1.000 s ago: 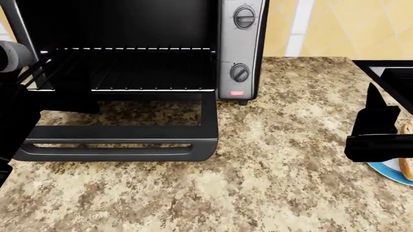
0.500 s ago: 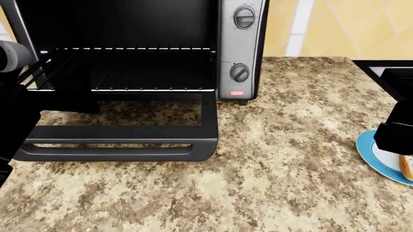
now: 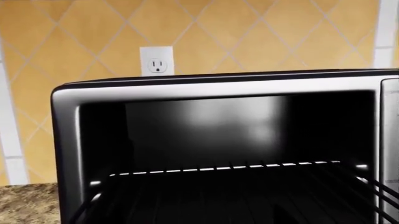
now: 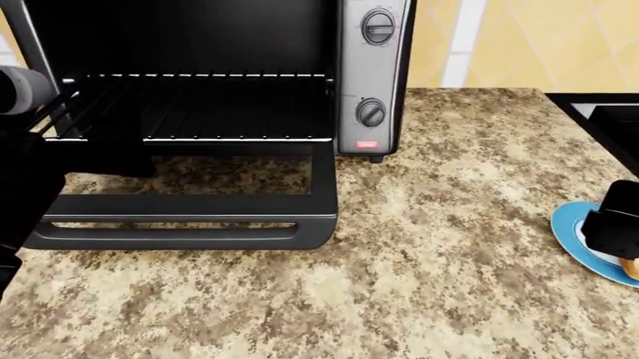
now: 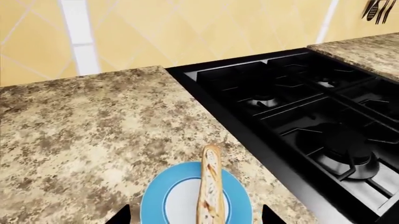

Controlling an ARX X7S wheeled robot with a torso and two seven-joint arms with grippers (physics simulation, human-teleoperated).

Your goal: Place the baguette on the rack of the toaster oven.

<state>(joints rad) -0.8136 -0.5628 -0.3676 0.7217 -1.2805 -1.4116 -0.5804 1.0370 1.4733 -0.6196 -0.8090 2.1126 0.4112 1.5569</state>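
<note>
The baguette [image 5: 210,186] lies lengthwise on a round blue plate [image 5: 156,200] with a white centre. My right gripper [image 5: 196,217] hangs just above it, open, with one dark fingertip on each side of the plate and nothing held. In the head view the right gripper [image 4: 614,224] covers most of the plate [image 4: 567,224], and only a tan end of the baguette [image 4: 630,266] shows. The toaster oven [image 4: 372,75] stands at the far left with its door [image 4: 179,221] down and the rack [image 4: 235,112] empty. My left arm [image 4: 25,179] is beside the oven's left front; its jaws are lost in black.
A black stove [image 5: 299,107] with burners borders the plate on the counter's right side, seen also in the head view [image 4: 599,112]. Speckled granite counter lies between oven and plate. The left wrist view faces the oven cavity and rack [image 3: 231,166], with a wall outlet [image 3: 156,61] above.
My right gripper has moved right and then down over the plate, uncovering the plate's left rim. The left arm and the oven have not moved.
</note>
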